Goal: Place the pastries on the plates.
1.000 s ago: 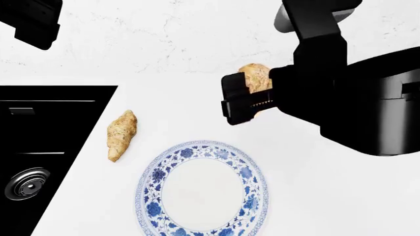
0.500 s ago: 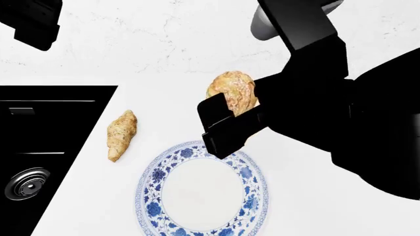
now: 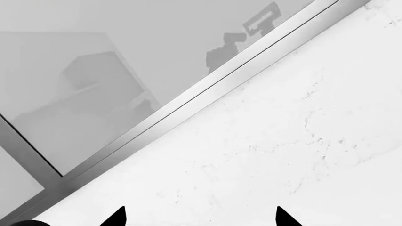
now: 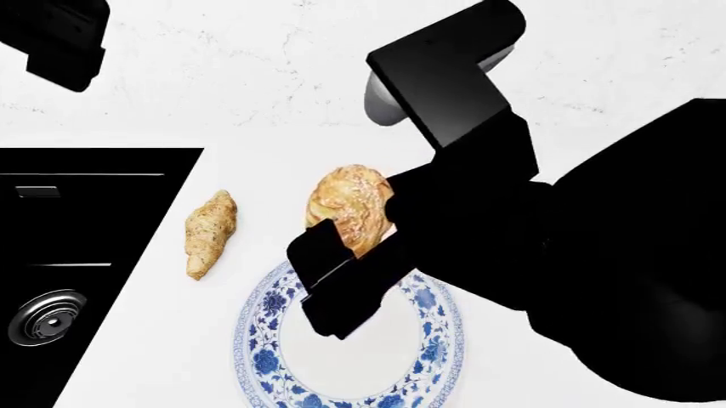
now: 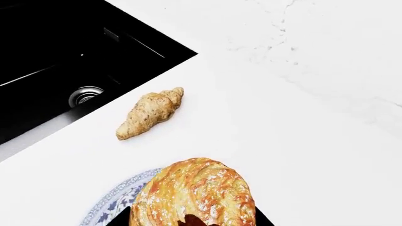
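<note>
The flaky puff (image 4: 349, 212) is gripped in the closed right pincer (image 4: 354, 255), above the blue-rimmed plate's (image 4: 437, 344) far edge. The croissant (image 4: 210, 232) lies on the tabletop (image 4: 136, 340). The left pincer's (image 3: 199, 219) fingertips are apart, holding nothing.

golden flaky puff (image 4: 349, 211) held above blue-rimmed plate (image 4: 263, 344); speckled croissant (image 4: 210, 232) lies beside it.

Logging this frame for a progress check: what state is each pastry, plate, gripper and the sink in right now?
Puff pastry: held off the counter by the right gripper, above the plate's far rim.
Croissant: lying on the counter, untouched, between sink and plate.
Blue floral plate: holds nothing yet.
Left gripper: open, holding nothing, in front of the marbled back wall.
Sink: nothing visible in it, drain visible.
</note>
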### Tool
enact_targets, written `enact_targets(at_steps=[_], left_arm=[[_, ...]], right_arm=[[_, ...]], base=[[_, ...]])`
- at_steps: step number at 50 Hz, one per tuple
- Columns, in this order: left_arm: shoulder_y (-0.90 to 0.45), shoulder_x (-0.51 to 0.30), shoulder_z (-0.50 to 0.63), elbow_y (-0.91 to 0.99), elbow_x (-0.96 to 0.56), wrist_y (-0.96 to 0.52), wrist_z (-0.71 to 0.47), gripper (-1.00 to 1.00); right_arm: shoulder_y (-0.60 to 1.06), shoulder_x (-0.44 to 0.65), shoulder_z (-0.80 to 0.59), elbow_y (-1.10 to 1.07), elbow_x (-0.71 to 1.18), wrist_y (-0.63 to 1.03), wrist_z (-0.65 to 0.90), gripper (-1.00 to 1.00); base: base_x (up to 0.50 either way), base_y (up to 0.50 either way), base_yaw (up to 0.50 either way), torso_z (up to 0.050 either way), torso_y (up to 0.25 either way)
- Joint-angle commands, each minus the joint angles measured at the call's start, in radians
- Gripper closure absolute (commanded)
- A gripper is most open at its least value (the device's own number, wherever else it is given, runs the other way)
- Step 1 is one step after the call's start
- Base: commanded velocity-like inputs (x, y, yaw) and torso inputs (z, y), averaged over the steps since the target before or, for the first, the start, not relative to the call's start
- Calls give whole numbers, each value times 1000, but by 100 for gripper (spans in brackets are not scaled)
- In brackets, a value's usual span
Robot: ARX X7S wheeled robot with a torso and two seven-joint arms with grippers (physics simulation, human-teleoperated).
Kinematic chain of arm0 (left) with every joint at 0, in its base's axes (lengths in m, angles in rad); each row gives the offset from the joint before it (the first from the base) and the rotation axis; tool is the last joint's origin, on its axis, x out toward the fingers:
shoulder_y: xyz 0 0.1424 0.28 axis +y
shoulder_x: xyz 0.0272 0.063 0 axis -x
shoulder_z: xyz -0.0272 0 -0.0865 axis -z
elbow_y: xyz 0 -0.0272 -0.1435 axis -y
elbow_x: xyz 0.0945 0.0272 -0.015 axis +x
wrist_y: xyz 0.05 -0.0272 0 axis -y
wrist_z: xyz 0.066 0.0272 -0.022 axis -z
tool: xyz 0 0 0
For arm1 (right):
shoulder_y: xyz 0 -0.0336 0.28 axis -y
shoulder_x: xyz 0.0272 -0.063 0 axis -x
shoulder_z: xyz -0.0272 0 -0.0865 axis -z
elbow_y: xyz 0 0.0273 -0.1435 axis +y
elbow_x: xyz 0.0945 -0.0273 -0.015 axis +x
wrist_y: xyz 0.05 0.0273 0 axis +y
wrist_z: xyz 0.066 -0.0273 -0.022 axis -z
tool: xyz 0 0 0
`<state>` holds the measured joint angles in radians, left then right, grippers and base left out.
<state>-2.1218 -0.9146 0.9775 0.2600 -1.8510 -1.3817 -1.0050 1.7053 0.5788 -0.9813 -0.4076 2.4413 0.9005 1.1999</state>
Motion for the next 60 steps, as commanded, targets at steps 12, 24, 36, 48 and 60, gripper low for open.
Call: enact_targets(at_steps=[12,24,36,48,60], left_arm=[[2,-6,7,6,-1,4,0,-100],[8,-8,9,8,8,10,6,-100],[10,-13,11,11,9,11,8,-100],[11,-17,14,15,4,15,4,-100],[12,-18,17,16,3,18,3,-100]], right_arm=[[-22,-29,-21,-36,8,3,-21,100],[-37,-29,-42,-48,7,20,-33,100],[-38,-7,-53,-44,6,29,-34,100],[-54,4,-55,-34,-22,31,-47,100],[-86,13,-71,-34,-43,35,-59,100]], base=[[0,0,0,0,0],[0,0,0,0,0],[0,0,0,0,0],[0,0,0,0,0],[0,0,0,0,0]])
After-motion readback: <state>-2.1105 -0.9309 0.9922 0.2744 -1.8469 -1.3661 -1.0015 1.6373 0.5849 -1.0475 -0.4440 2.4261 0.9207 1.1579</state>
